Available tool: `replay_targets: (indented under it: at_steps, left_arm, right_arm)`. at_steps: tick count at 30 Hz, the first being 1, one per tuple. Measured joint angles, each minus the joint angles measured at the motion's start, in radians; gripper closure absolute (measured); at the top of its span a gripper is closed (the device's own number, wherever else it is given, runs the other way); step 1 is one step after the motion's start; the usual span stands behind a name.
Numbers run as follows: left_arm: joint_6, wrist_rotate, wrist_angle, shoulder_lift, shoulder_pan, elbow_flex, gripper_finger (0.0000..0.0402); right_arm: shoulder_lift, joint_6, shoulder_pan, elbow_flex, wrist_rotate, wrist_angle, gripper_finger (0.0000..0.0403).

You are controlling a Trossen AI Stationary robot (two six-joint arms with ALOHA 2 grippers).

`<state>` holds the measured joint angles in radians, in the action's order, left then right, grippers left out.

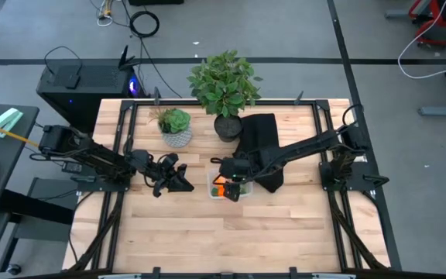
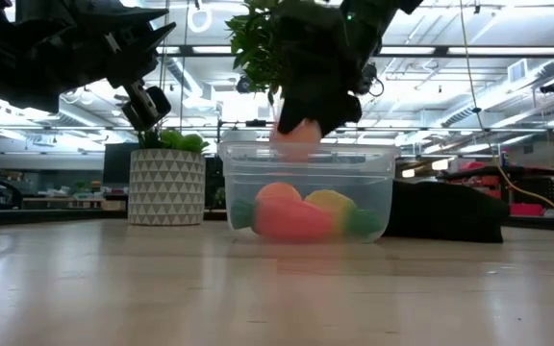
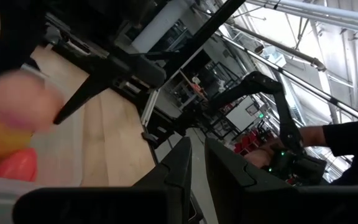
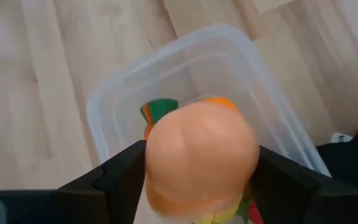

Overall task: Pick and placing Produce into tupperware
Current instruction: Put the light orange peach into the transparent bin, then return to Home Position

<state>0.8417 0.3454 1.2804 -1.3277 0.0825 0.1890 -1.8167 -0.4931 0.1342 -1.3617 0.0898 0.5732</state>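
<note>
The clear tupperware [image 1: 241, 188] [image 2: 306, 187] [image 4: 185, 68] sits on the wooden table. Inside it lie an orange carrot with a green top [image 4: 159, 112], an orange piece [image 2: 279, 207] and a yellow piece [image 2: 333, 204]. My right gripper [image 1: 228, 183] [image 4: 201, 168] hangs just above the container's open top, opening to let go of the peach-coloured ball [image 2: 296, 139] [image 4: 201, 152]. My left gripper [image 1: 173, 175] [image 3: 196, 168] waits to the container's left, raised off the table, with its fingers together and nothing between them. My right gripper releases the peach-coloured ball from between its two fingers [image 4: 120, 174], one on each side of its round body [image 4: 160, 155]. The fingers come from above, pointing down. The ball is right over the tupperware's opening.
A white patterned pot with a small plant [image 1: 176, 132] [image 2: 166, 187] stands behind my left gripper. A large leafy plant in a dark pot [image 1: 224, 85] and a black cloth [image 1: 262, 151] [image 2: 445, 211] lie behind and right of the container. Bare wood [image 1: 231, 240] fills the near side.
</note>
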Motion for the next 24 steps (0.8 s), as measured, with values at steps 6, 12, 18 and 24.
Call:
replay_targets:
  at_steps: [6, 12, 18, 24]
  left_arm:
    - [-0.001, 0.001, -0.001, 0.0, 0.0, 0.0, 0.0349]
    - [-0.01, 0.001, -0.002, 0.0, 0.0, 0.0, 0.0349]
    - [-0.008, 0.001, -0.002, 0.0, 0.0, 0.0, 0.0349]
    - [-0.009, 0.001, -0.002, 0.0, 0.0, 0.0, 0.0349]
  right_arm:
    - [-0.058, -0.005, 0.006, 0.0, 0.025, -0.008, 0.0116]
    - [-0.089, -0.027, 0.01, 0.0, 0.044, -0.005, 0.0114]
    - [-0.02, -0.025, 0.012, 0.0, 0.121, -0.003, 0.0114]
    - [0.056, -0.054, 0.02, 0.0, 0.119, 0.044, 0.0106]
